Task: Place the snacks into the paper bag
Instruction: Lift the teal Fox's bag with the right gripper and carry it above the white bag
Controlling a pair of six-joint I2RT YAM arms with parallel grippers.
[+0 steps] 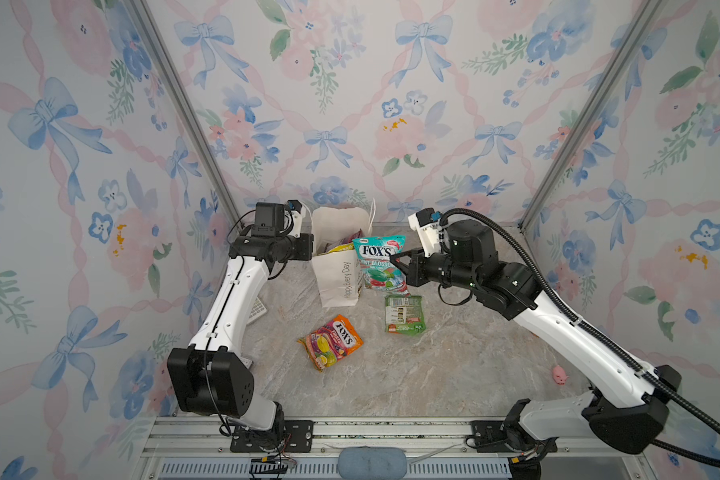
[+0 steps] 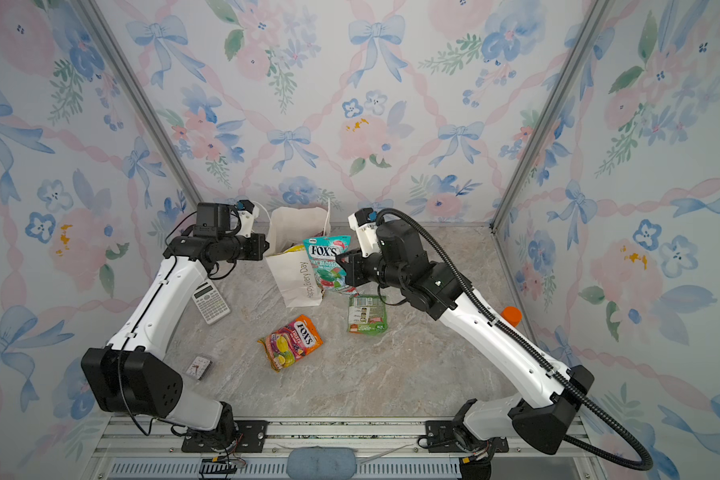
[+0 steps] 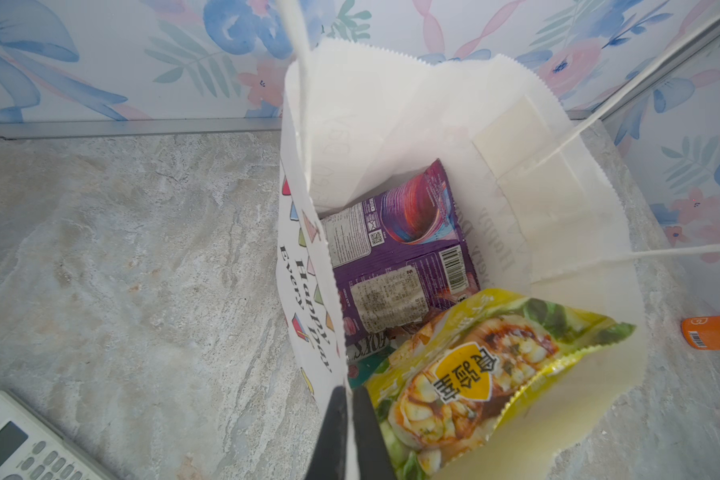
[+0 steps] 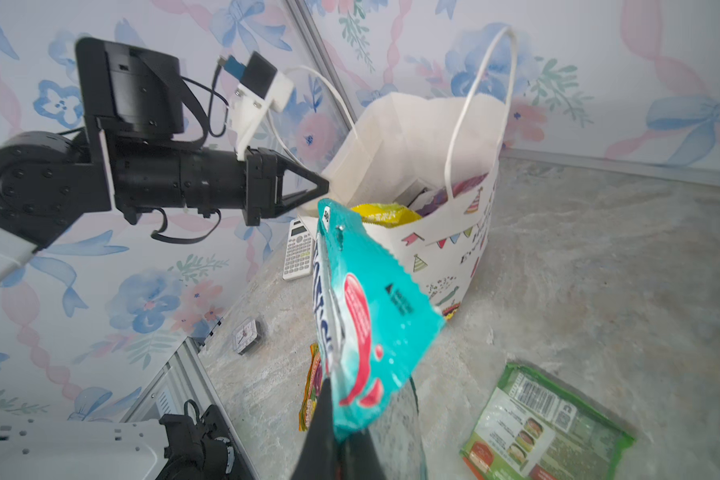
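The left jaws are pinched together on the rim of the paper bag (image 1: 337, 286), on its left side in both top views. The bag stands upright near the back of the table (image 1: 433, 374). That grip looks meant to stop the thin wall folding in and to keep the mouth spread for loading.

The right jaws are clamped on one edge of a teal packet (image 1: 377, 259). It is held upright in the air just beside the bag's open top, on the bag's right. I judge this to be the next snack to go over the rim, carried on edge so it can slip in narrow side first.

Inside the bag, the left wrist view shows a purple packet (image 3: 400, 249) lying deep against a wall. A yellow packet (image 3: 474, 365) leans over it with a corner near the rim. A strip of a 3rd packet (image 3: 364, 348), printed FOX'S, shows beneath them.

2 snacks lie flat on the table, apart from the bag: an orange packet (image 1: 331, 341) and a green packet (image 1: 403, 313), the green one back side up.
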